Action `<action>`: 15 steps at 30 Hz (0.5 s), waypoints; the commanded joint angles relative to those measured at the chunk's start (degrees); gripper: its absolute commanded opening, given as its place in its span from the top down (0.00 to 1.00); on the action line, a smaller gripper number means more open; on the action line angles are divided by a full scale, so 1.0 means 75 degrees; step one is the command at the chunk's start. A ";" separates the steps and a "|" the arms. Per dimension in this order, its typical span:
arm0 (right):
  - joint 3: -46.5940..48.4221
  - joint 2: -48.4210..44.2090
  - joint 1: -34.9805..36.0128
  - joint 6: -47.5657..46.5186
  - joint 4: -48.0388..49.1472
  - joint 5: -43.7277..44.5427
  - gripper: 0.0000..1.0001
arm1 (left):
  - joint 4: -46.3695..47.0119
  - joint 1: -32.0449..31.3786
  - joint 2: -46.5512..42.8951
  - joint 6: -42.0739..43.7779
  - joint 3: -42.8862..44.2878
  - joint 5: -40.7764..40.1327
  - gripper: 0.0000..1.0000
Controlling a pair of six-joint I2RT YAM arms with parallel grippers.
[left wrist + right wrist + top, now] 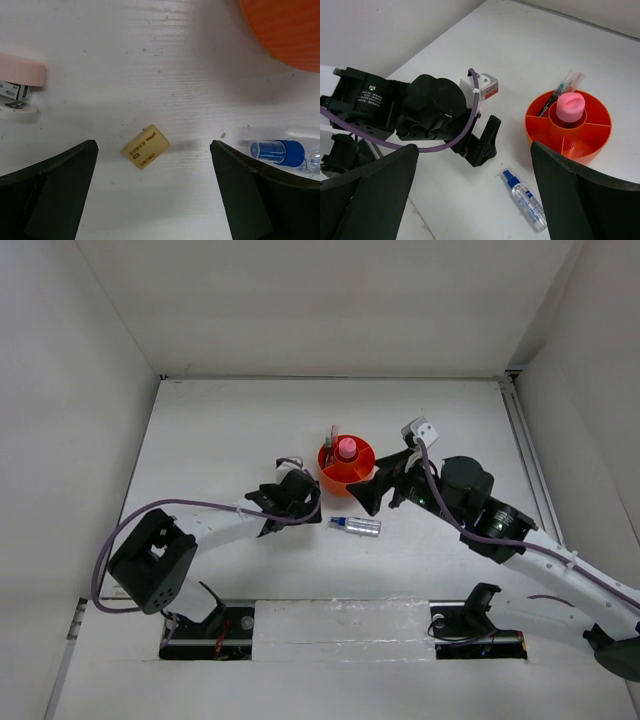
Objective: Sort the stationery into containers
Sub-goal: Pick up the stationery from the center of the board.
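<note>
Step in hand is prob. the pickup of the tan cube (147,147). The left pincer (153,150) is low over it wide open w/ nothing held, and the cube lies skewed on the bench (150,60) between the fingers, touching neither. The right pincer (375,495) is also open & empty beside the orange organizer (560,147), which has the pink tube (570,106) in its centre well and pens (565,85) in a rear section; the stapler (17,87) & blue-capped tube (526,199) are on the bench. Next move is maybe a small wrist turn to square w/ the cube, then a close.

Overhead, we look down from the near side on the whole table (230,430), the orange organizer (345,478) central. Our left wrist view faces down at a tilt, close beside the organizer. Our right wrist view looks at it obliquely from farther off. All three share the organizer and the spray bottle (356,526).
</note>
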 commanded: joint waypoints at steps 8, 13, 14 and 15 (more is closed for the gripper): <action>0.0048 -0.0053 0.0016 0.0195 0.0535 -0.0396 0.00 | 0.0693 -0.0011 -0.0233 0.0153 -0.0574 0.0529 0.21; 0.0048 -0.0135 0.0086 0.0277 0.0535 -0.0396 0.00 | 0.0694 -0.0011 -0.0233 0.0153 -0.0575 0.0611 0.27; 0.0048 -0.0204 0.0086 0.0358 0.0535 -0.0466 0.00 | 0.0694 -0.0011 -0.0151 0.0153 -0.0575 0.0611 0.29; 0.0048 -0.0205 0.0086 0.0359 0.0535 -0.0467 0.00 | 0.0694 -0.0011 -0.0081 0.0153 -0.0494 0.0611 0.30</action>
